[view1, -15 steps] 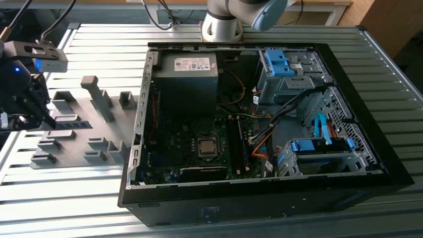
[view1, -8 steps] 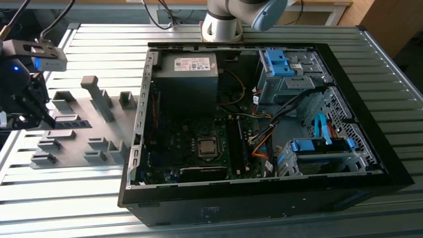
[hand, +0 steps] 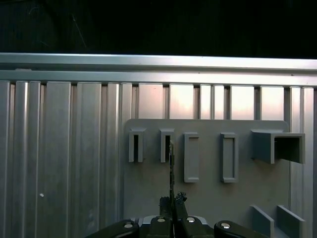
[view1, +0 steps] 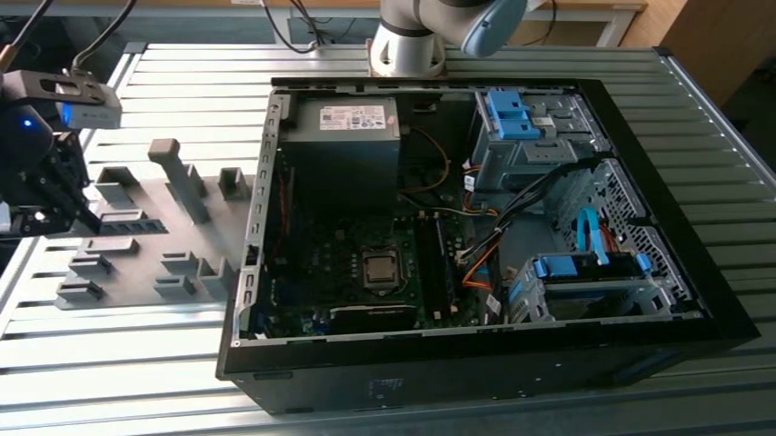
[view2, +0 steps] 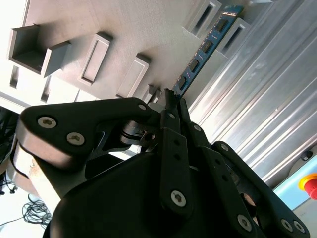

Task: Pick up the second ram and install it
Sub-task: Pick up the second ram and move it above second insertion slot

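Note:
The second ram (view2: 210,42), a thin blue-green stick with black chips, is held above the grey holder tray (view2: 148,29), near two of its slotted blocks. My gripper (view2: 171,96) is shut on the near end of the stick. In the first wrist view the ram (hand: 171,163) is edge-on, running from the gripper (hand: 172,199) up to a slot block. In the exterior view the gripper (view1: 83,216) is at the exterior view's left over the tray (view1: 158,263), with the ram (view1: 134,225) level just above it.
The open black computer case (view1: 485,363) lies on the slatted metal table (view1: 122,363), to the exterior view's right of the tray, with its motherboard (view1: 363,263) exposed. Blue drive-bay latches (view1: 515,113) and cables sit inside. The arm's base (view1: 406,45) stands behind the case.

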Robot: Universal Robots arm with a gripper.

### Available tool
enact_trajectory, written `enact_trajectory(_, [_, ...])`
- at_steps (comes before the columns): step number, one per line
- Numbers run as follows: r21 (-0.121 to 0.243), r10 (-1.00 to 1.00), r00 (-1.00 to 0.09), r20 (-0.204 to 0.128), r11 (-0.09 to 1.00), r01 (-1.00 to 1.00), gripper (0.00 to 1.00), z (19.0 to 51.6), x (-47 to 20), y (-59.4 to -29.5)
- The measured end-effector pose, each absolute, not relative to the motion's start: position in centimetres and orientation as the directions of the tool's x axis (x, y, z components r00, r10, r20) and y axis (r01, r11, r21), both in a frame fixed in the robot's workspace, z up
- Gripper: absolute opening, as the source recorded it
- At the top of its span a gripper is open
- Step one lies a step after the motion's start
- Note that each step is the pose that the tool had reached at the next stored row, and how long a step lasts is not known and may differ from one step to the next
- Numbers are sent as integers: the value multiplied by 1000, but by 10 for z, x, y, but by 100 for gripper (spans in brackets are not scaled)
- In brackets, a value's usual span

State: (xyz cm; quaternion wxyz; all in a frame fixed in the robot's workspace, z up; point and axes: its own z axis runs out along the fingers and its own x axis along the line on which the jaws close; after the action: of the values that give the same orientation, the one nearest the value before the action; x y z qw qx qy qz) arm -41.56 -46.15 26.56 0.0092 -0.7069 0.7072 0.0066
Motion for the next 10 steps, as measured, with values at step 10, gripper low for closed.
enact_trajectory(10, [-4,-1000,0,-22,1,-1000,14,269,-416,-461])
